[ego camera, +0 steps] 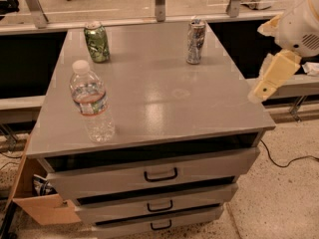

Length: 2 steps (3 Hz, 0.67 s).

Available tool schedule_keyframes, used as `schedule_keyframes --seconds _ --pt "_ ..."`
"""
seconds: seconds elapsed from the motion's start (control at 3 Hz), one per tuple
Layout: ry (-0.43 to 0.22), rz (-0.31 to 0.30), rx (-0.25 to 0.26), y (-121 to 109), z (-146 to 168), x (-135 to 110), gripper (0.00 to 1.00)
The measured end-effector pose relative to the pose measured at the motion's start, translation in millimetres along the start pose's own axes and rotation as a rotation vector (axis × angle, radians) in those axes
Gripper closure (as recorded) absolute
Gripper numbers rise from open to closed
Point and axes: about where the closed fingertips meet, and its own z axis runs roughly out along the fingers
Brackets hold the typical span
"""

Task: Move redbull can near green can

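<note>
The redbull can (196, 41), slim and silver-grey with dark markings, stands upright at the back right of the grey cabinet top (159, 96). The green can (96, 42) stands upright at the back left, well apart from it. My gripper (271, 77) shows as a cream-coloured part at the right edge of the view, off the cabinet's right side, to the right of the redbull can and nearer the front than it. It holds nothing that I can see.
A clear plastic water bottle (92, 102) stands upright at the front left of the top. Below are several drawers (160, 175) with black handles. A cardboard box (42, 203) sits on the floor at the lower left. A railing runs behind the cabinet.
</note>
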Motion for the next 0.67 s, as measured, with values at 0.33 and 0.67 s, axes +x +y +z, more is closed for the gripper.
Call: schedule_keyframes --seconds 0.33,0.67 --pt "-0.107 0.011 0.059 -57 34 -21 0.00" --pt "-0.209 0.045 0.076 -112 74 -43 0.00"
